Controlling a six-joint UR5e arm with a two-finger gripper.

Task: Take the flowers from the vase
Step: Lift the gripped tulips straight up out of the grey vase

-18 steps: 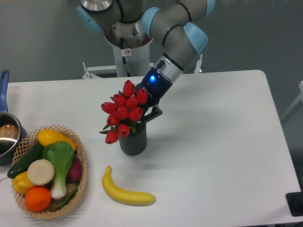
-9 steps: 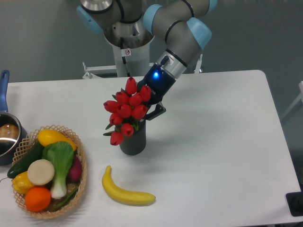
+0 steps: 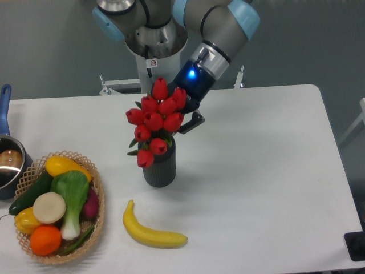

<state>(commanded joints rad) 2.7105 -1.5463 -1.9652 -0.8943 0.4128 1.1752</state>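
Gripping behind the bunch, the gripper (image 3: 183, 117) appears closed on the flowers (image 3: 155, 121), though the blooms hide its fingertips, so only one dark finger shows at their right edge. Taking the vase (image 3: 160, 165) as the landmark and working from the front of the table backward: the banana (image 3: 151, 231) lies just in front of the vase, well clear of it. The wicker basket (image 3: 100, 201) of vegetables sits to the vase's left, and further left still the metal pot (image 3: 8, 162) with its blue handle is at the table's edge. The vase itself stands upright on the white table (image 3: 268, 171).

Compared with a second ago, the flowers have risen: the top bud now stands noticeably higher above the vase's rim, and the whole bunch has shifted slightly right and up along with the arm's wrist. The lowest buds still overlap the vase's mouth, so the stems, which are hidden, are probably not yet free. The vase has not moved, which suggests the bunch is sliding out cleanly rather than dragging it. The lift looks well under way but unfinished; further upward travel seems needed before the stems clear the rim.
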